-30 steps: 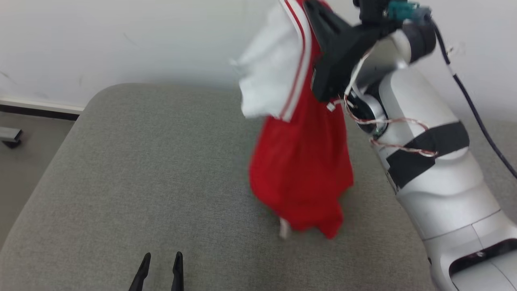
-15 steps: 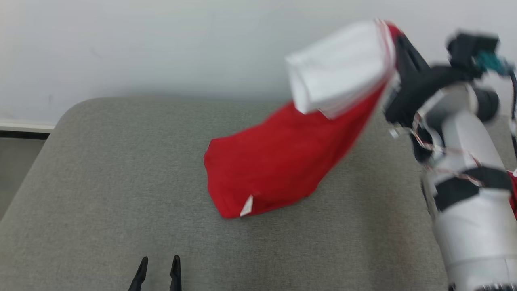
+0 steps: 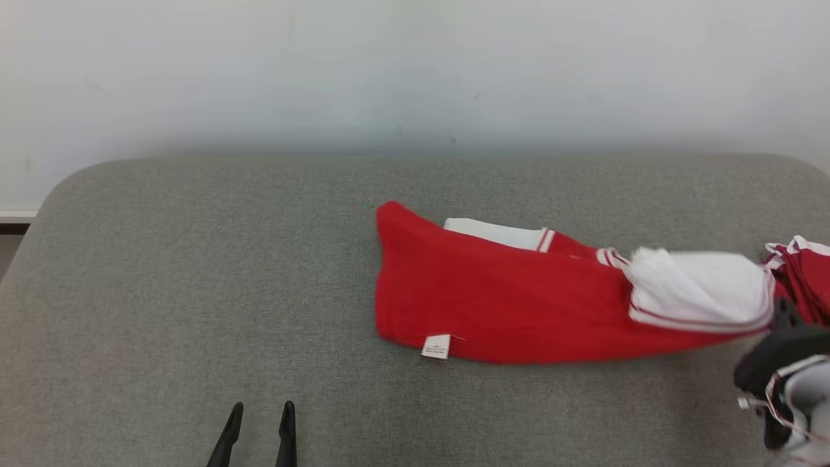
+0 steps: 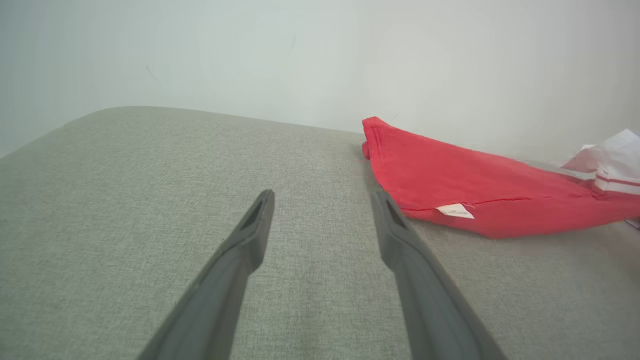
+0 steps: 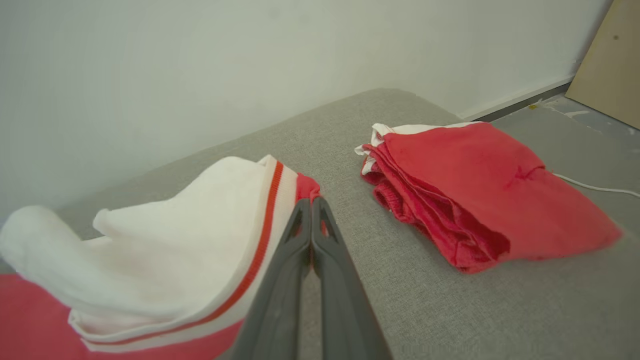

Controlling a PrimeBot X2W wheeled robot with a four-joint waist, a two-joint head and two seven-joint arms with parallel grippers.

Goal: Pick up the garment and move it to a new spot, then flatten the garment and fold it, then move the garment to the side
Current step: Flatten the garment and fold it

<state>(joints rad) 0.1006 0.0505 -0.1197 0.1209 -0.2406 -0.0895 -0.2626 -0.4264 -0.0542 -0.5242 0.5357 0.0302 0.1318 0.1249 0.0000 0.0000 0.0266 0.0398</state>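
The garment (image 3: 512, 305) is a red top with white, red-striped sleeves and a small white label. It lies stretched across the grey cushion (image 3: 194, 272), from the middle toward the right. In the right wrist view my right gripper (image 5: 311, 201) is shut on the garment's (image 5: 165, 260) red edge next to the white sleeve, just above the cushion. The right arm's black wrist (image 3: 771, 363) sits at the garment's right end. My left gripper (image 3: 259, 415) stands open near the front edge, left of the garment (image 4: 475, 185) and apart from it, with nothing between its fingers (image 4: 260, 210).
A second red garment, folded in a stack (image 5: 480, 200), lies on the cushion just right of my right gripper and shows at the right edge (image 3: 804, 272). A white wall (image 3: 415, 71) backs the cushion. A wooden board (image 5: 610, 60) and white cable (image 5: 590, 187) are beyond.
My right arm swung down and to the right, and the garment went from hanging in the air to lying stretched on the cushion. The head camera also shifted. The left gripper moved slightly.
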